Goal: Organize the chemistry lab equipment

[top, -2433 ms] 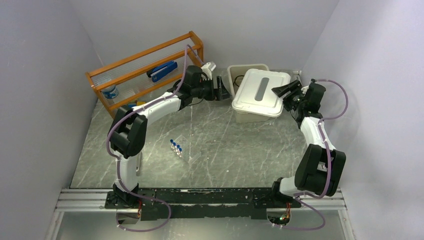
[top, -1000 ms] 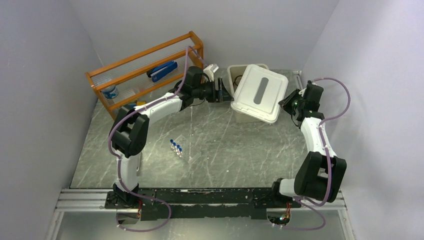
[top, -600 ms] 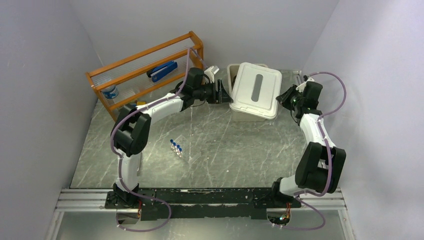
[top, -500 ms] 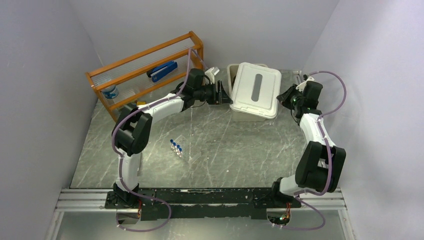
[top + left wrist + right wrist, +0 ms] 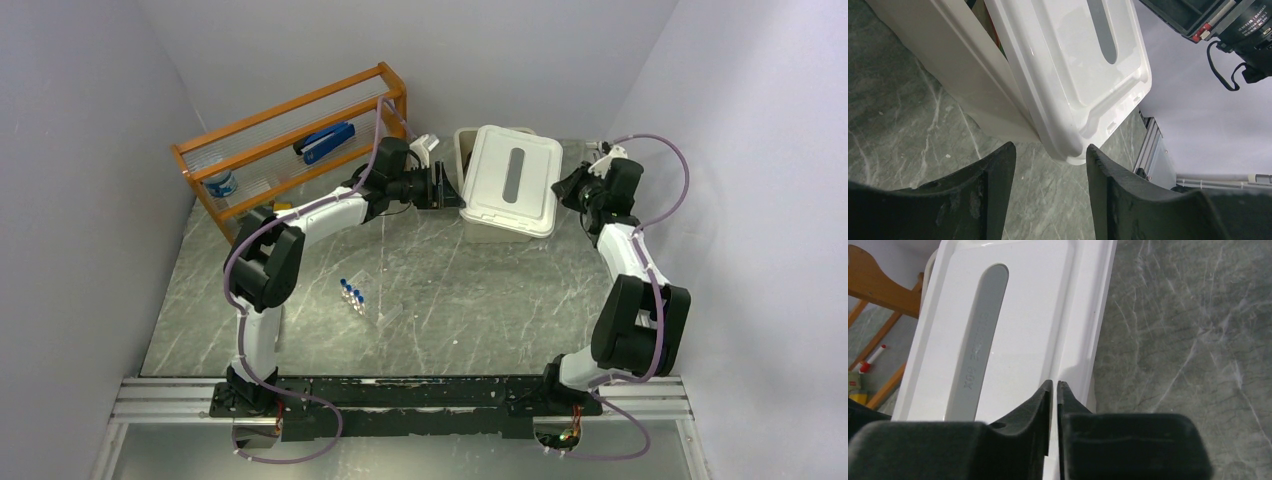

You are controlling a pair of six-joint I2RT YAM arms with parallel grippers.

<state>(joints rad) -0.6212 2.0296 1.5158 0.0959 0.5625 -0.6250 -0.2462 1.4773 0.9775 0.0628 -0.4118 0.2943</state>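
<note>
Tubes (image 5: 352,295) with blue caps stood left of the worktop's (image 5: 480,300) middle, well apart from both arms. At the far edge a white lid (image 5: 510,180) lay askew on its bin (image 5: 466,150). The left hand (image 5: 1048,150) was released, its fingers spread either side of the lid's corner. The right hand (image 5: 1054,385) was clenched, fingers pressed together, tips just over the lid's right rim. A stapler (image 5: 328,142) sat in the far-left corner.
</note>
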